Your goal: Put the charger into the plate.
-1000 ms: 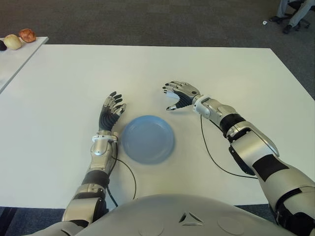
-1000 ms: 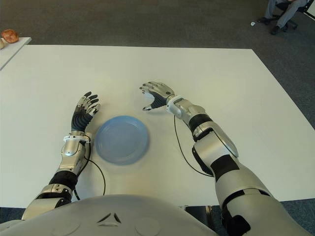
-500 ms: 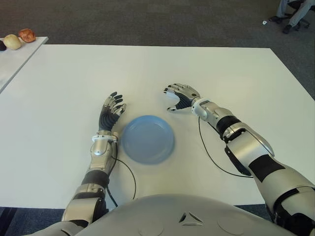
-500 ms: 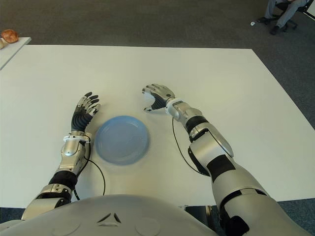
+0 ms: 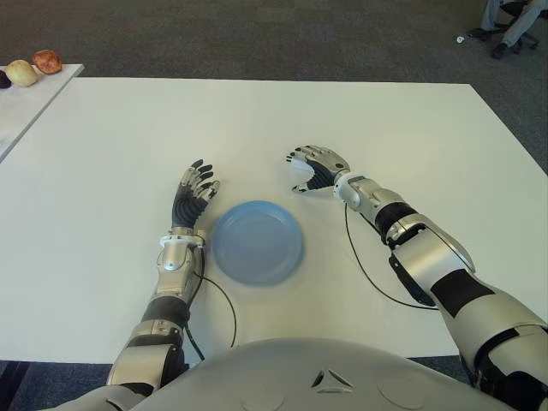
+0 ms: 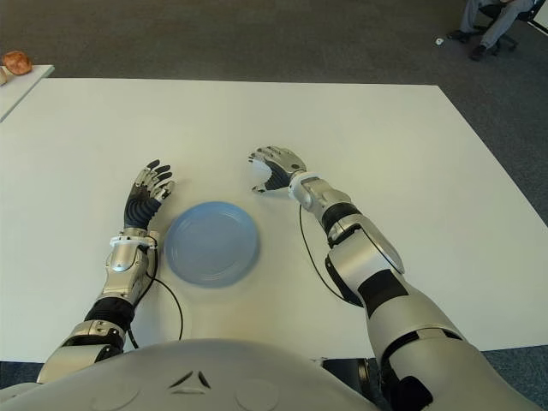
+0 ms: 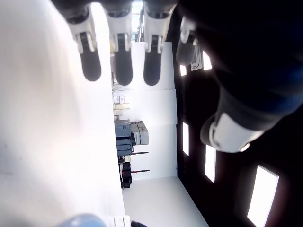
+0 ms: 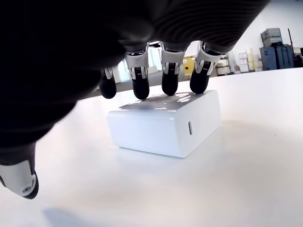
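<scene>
A: What has shifted over the last second?

B: Only a little. The right hand (image 5: 317, 165) has drawn slightly toward the robot and a touch to its right across the wide white counter (image 5: 111, 128). The left hand (image 5: 193, 193) and the round light-blue plastic plate (image 5: 257, 241) are just where they were.

A: Where is the charger?

B: The white, rounded block charger (image 8: 165, 124) lies flat on the counter under the right hand, beyond the plate and a little to its right, apart from the rim. The eye views show only part of it between the fingers and thumb; the right wrist view shows it plainly, with a small slot on its near face.

A: Is it grasped?

B: Not yet. The four fingertips (image 8: 169, 83) arch down over the top far edge of the block, at or just above its surface, while the thumb sits off to the side, clear of it. The hand is cupped loosely and clamps nothing.

A: And the left one?

B: It shows just left of the plate, palm turned sideways, fingers straight and slightly fanned, holding nothing. Its wrist view confirms the fingers extended.

A: Anything else around?

B: A second white counter (image 5: 26, 98) at the far left carries a few small rounded fruits (image 5: 47, 61), and a person's legs (image 5: 505, 21) show at the far right on the dark carpet.
</scene>
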